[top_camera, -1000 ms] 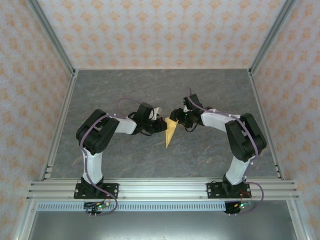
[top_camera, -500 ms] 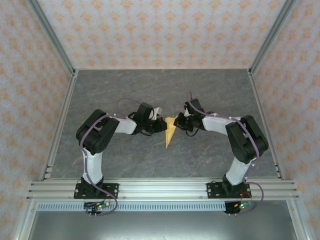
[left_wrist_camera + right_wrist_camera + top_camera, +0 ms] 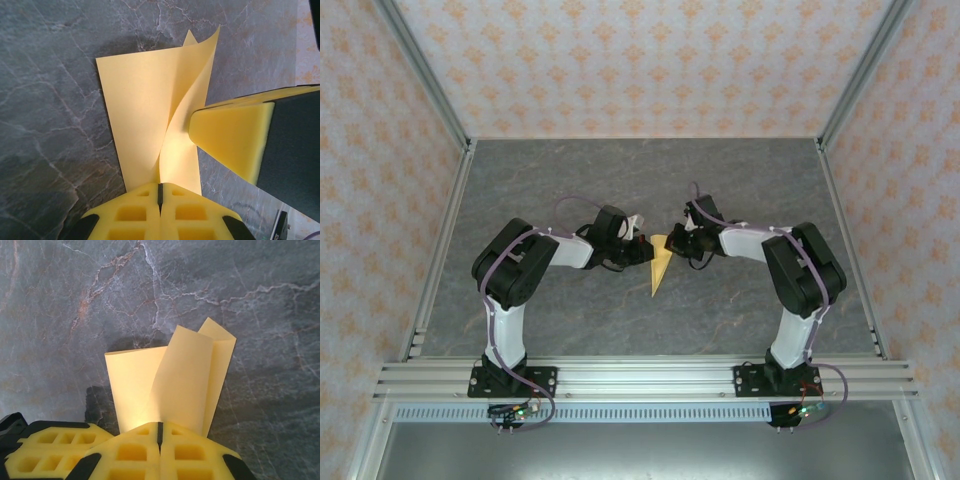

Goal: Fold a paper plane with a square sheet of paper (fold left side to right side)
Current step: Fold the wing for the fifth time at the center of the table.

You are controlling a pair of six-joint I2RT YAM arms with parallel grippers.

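The yellow-orange sheet of paper [image 3: 659, 268] is a narrow creased dart on the table, its tip pointing toward the arms. My left gripper [image 3: 647, 250] is shut on the wide end's left side, and my right gripper [image 3: 670, 243] is shut on its right side. In the left wrist view a flap of the paper [image 3: 142, 105] curls up from my shut left gripper [image 3: 160, 192], with a right finger [image 3: 232, 135] close beside it. In the right wrist view the paper [image 3: 175, 372] rises in curled layers from my shut right gripper [image 3: 160, 431], and a left finger [image 3: 47, 450] sits at the lower left.
The grey marbled tabletop [image 3: 570, 180] stretches around the paper. Patterned walls with aluminium posts [image 3: 420, 90] enclose the back and sides. An aluminium rail [image 3: 650, 378] carrying both arm bases runs along the near edge.
My right gripper has shifted slightly left toward the left gripper, and its forearm has swung inward. The paper's wide end looks narrower. The left arm has hardly moved.
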